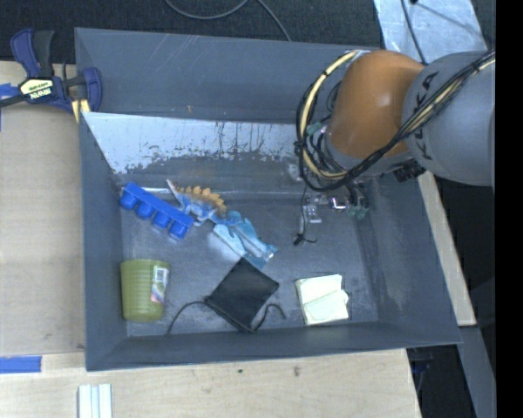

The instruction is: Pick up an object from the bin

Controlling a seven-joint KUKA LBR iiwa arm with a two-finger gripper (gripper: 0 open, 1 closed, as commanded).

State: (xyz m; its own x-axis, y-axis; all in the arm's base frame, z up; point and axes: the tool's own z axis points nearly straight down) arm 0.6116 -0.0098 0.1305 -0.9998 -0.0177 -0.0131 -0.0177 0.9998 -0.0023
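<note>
Nothing is lifted yet; my gripper [310,226] hangs over the bin [366,233] floor near the crumpled blue wrapper [242,236], open or closed I cannot tell.

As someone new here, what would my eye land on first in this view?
The arm's orange wrist cover dominates the upper right, its gripper hanging over bare bin floor right of centre. Next, the green cup lying on its side at lower left and the blue plastic piece above it stand out; a black pouch and pale block lie along the near wall.
</note>
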